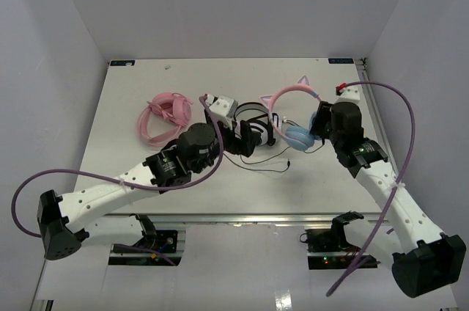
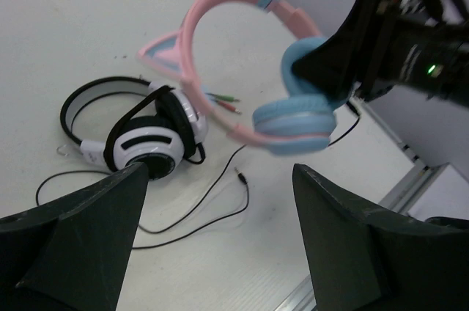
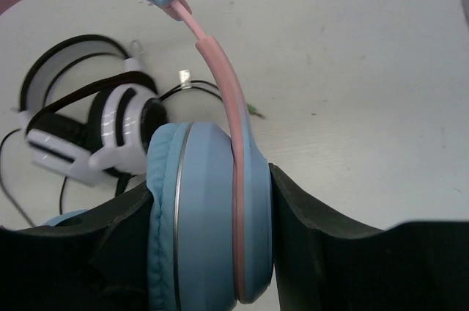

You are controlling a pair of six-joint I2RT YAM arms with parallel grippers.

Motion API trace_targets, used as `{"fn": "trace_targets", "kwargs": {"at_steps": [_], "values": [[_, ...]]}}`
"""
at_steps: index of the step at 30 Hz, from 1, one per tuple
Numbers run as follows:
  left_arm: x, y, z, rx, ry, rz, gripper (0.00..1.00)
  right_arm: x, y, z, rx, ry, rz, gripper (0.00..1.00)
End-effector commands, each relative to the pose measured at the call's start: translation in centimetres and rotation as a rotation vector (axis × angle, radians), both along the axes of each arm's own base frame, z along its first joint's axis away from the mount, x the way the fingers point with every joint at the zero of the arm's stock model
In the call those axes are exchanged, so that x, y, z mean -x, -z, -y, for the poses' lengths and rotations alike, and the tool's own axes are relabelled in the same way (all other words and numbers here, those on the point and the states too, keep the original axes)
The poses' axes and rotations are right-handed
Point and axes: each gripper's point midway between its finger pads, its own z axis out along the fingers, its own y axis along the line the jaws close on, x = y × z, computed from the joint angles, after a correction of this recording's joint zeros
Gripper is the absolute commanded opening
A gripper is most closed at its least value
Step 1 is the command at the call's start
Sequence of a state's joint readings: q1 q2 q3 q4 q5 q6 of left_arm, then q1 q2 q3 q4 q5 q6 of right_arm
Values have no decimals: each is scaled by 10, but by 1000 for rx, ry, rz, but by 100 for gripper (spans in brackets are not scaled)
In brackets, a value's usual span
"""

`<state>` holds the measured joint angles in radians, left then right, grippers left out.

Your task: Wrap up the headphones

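The headphones, with light blue ear cups (image 1: 299, 137) and a pink cat-ear headband (image 1: 293, 91), hang in the air above the middle right of the table. My right gripper (image 1: 315, 129) is shut on one ear cup (image 3: 209, 216), which is squeezed between both fingers. The headband (image 3: 227, 91) arcs up and away from it. My left gripper (image 1: 256, 137) is open and empty, left of and above the headphones (image 2: 293, 116). Its fingers (image 2: 73, 245) frame a thin dark cable (image 2: 212, 208) lying on the table. I cannot tell where this cable joins.
White-and-black headphones (image 1: 253, 126) lie mid-table right under my left gripper, and also show in the left wrist view (image 2: 154, 142) and the right wrist view (image 3: 102, 127). All-pink headphones (image 1: 165, 116) lie at the left. The table's front edge (image 2: 410, 179) is close.
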<state>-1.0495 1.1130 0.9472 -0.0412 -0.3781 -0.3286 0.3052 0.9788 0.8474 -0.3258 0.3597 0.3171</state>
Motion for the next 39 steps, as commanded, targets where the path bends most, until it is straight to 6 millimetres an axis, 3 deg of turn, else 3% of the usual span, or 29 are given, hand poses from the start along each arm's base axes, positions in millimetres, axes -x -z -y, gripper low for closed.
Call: {"fn": "trace_targets", "kwargs": {"at_steps": [1, 3, 5, 7, 9, 13, 18, 25, 30, 39], "values": [[15, -32, 6, -88, 111, -16, 90, 22, -26, -48, -18, -214, 133, 8], [7, -45, 2, -147, 72, -5, 90, 36, -25, -60, -48, -279, 159, 8], [-4, -42, 6, -252, 58, -9, 90, 46, -30, -71, -85, -342, 188, 8], [-14, -28, 14, -365, 59, -27, 90, 53, -28, -78, -103, -386, 188, 8], [-27, -2, 18, -482, 18, -65, 89, 59, -25, -82, -118, -417, 186, 8], [-36, 26, 19, -601, -1, -83, 87, 64, -28, -85, -140, -437, 212, 8], [-33, 40, 28, -621, 51, -105, 83, 72, -35, -91, -176, -483, 232, 8], [-39, 45, 30, -656, 39, -101, 79, 75, -37, -95, -182, -505, 239, 8], [-47, 37, 29, -655, -7, -77, 75, 74, -31, -96, -166, -517, 216, 8], [-42, 28, 31, -646, 30, -67, 67, 73, -26, -97, -153, -520, 203, 8]]}}
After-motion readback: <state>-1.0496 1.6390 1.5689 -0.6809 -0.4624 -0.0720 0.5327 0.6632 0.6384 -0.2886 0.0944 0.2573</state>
